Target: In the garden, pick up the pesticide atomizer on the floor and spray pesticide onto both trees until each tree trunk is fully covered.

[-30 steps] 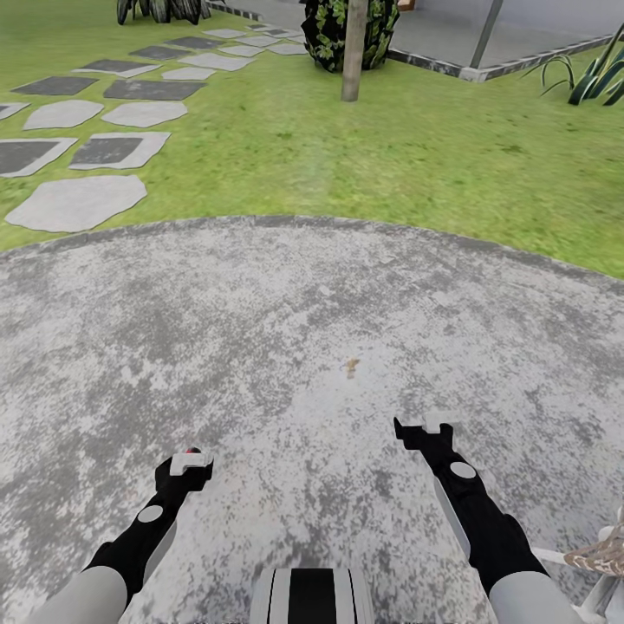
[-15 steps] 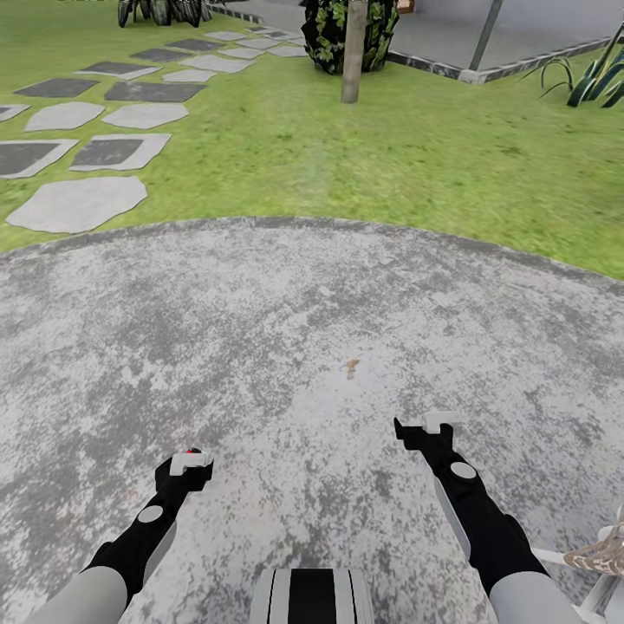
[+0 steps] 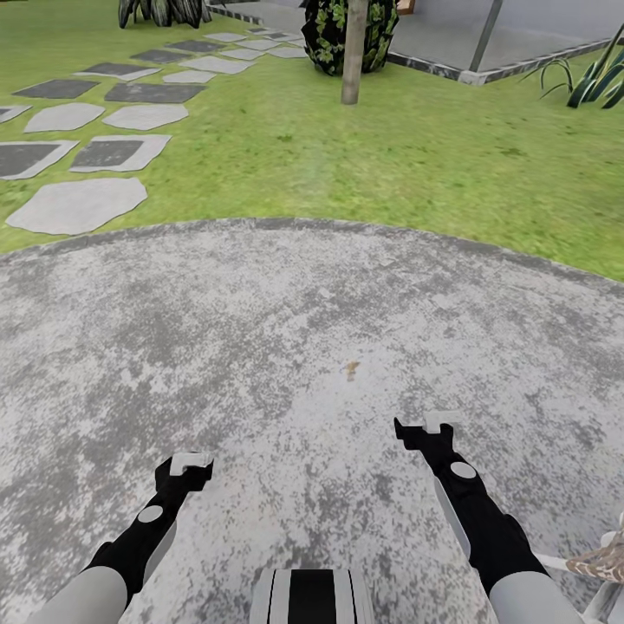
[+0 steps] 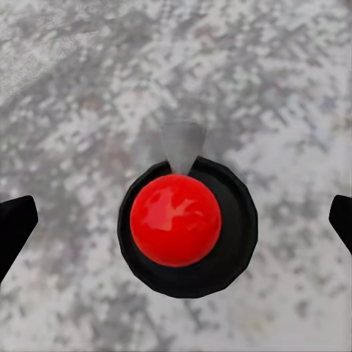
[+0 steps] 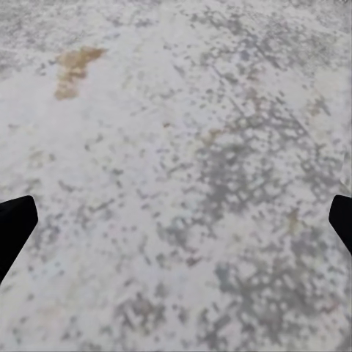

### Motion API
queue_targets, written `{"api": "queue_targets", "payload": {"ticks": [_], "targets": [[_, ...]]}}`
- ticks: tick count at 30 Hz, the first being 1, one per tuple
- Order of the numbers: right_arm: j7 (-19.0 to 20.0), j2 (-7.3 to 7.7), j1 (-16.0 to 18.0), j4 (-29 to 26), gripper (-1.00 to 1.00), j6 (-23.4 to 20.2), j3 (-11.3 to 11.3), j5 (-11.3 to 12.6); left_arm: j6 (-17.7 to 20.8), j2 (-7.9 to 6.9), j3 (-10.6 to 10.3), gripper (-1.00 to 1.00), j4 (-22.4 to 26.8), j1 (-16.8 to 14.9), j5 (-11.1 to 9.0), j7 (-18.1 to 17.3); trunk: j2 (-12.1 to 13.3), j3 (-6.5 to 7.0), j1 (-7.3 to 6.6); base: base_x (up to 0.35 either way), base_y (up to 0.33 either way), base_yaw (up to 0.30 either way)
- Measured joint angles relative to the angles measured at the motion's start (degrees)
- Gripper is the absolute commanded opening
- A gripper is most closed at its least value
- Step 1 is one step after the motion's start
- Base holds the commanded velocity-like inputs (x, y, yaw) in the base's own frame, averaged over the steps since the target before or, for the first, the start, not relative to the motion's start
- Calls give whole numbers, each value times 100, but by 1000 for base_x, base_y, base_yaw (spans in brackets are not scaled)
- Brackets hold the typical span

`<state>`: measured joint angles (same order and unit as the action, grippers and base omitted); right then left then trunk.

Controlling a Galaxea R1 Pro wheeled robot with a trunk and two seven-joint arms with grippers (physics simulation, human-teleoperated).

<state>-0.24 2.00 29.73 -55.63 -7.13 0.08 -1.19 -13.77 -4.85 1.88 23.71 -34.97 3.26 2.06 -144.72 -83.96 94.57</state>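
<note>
Two grippers: both mine, held low over the paving, nothing in either.
Left gripper (image 3: 185,469): black fingers spread wide apart; hangs directly above the sprayer.
Pesticide atomizer (image 4: 187,224): round black body with a glossy red dome cap and a pale translucent nozzle, standing on the paving between my left fingertips (image 4: 15,227) without touching them, as seen from the left wrist.
Right gripper (image 3: 424,428): jaws likewise parted; the right wrist camera sees bare mottled paving between the black fingertips (image 5: 16,224).
Paving (image 3: 286,347): round grey-and-white speckled stone pad under both arms, with one small tan stain (image 3: 351,370) ahead of my right gripper.
Chair part (image 3: 598,568): white frame with woven tan seat, at my right elbow.
Lawn (image 3: 364,165): green grass beyond the pad's curved edge.
Stepping stones (image 3: 78,204): flat irregular slabs, pale and dark grey, running away on the far left.
Tree trunk (image 3: 352,52): straight grey-brown column rising from the grass far ahead, a dark leafy shrub (image 3: 328,35) just behind it.
</note>
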Motion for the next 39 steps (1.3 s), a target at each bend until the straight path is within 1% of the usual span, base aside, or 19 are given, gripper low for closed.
{"api": "queue_targets", "payload": {"ticks": [13,14,39], "targets": [[0,-1,4,0,100,0,0,0,0,0,-11,100,-4,1,0,-5,0,0,0,2,0,0],[0,-2,3,0,100,0,0,0,0,0,-13,-100,-7,1,0,-6,0,0,0,0,0,0],[0,0,3,0,100,0,0,0,-1,0,-8,-100,-3,1,-3,-9,0,0,0,0,0,0]]}}
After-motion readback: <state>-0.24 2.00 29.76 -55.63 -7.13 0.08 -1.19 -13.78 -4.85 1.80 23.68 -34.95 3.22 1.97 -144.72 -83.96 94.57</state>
